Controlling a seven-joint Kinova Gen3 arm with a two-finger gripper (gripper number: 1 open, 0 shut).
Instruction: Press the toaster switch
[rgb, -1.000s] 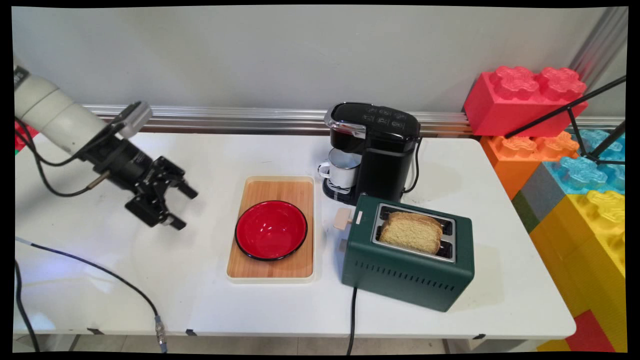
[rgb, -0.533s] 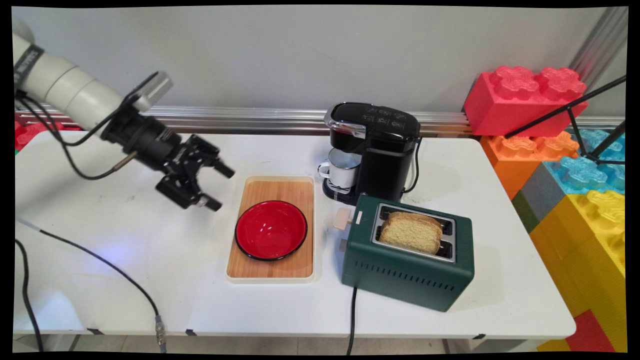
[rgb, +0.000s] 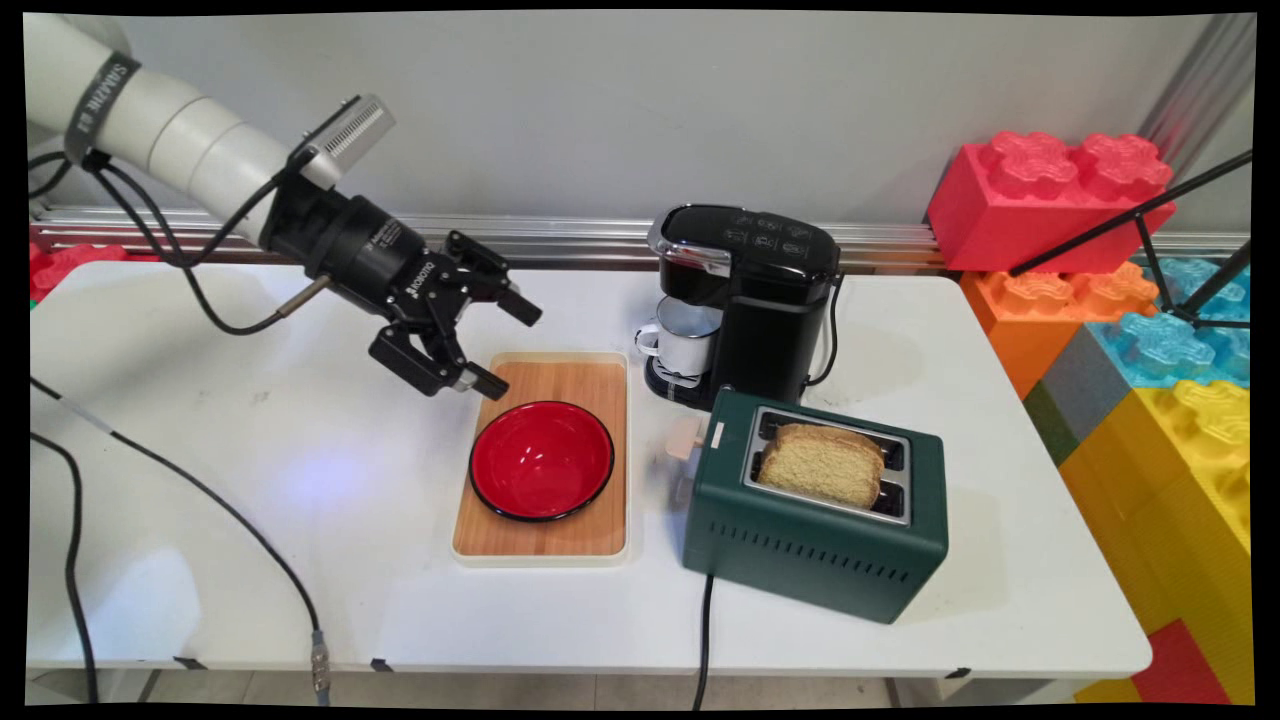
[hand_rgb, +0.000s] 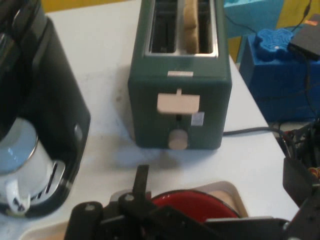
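Gripper: the black gripper (rgb: 503, 345) hangs in the air over the far left corner of the tray, tilted down toward the right; it holds nothing and its jaws stand apart.
Tray: a wooden tray (rgb: 545, 535) with a pale rim lies on the white desk (rgb: 250, 560), near the middle.
Bowl: a red bowl (rgb: 542, 460) with a dark rim sits on the tray, on its near half; it is the thing closest to the gripper, just near and right of it, not touched. In the hand view the bowl (hand_rgb: 200, 204) shows partly behind the black linkage.
Toaster: a dark green toaster (rgb: 815, 535) stands right of the tray, with a slice of bread (rgb: 822, 465) in a slot. Its pale lever (hand_rgb: 178, 103) and round knob (hand_rgb: 177, 140) face the hand camera.
Coffee machine: a black coffee machine (rgb: 765, 300) stands far of the toaster, with a white mug (rgb: 685, 345) under its spout.
Blocks: large coloured toy blocks (rgb: 1150, 330) are stacked off the desk's right end.
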